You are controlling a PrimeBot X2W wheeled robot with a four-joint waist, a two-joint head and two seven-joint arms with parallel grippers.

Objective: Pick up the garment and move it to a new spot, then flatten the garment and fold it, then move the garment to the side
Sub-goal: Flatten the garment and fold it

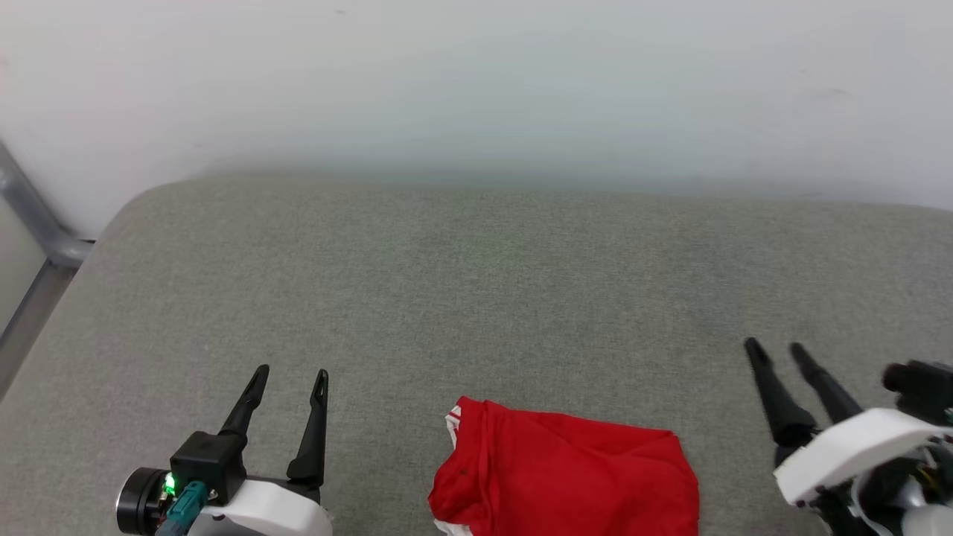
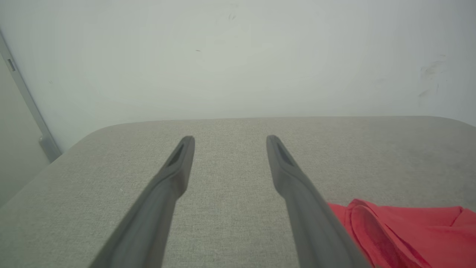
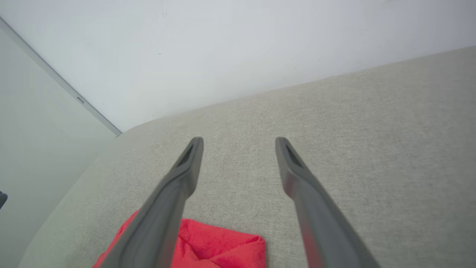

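Observation:
The garment (image 1: pixel 566 473) lies folded in a compact red bundle near the front edge of the grey cushioned surface (image 1: pixel 476 283), with a strip of white trim at its left side. The bundle's edge also reaches into the left wrist view as the garment (image 2: pixel 405 230) and into the right wrist view as the garment (image 3: pixel 219 247). My left gripper (image 1: pixel 290 376) stands open to the left of it, nothing between its fingers (image 2: pixel 178 163). My right gripper (image 1: pixel 778 348) is open to the right of it, fingers (image 3: pixel 290 163) apart and empty.
A pale wall (image 1: pixel 476 82) rises directly behind the surface. A grey metal post (image 1: pixel 33 216) runs down past the surface's rounded back-left corner. Bare grey fabric stretches behind and to both sides of the bundle.

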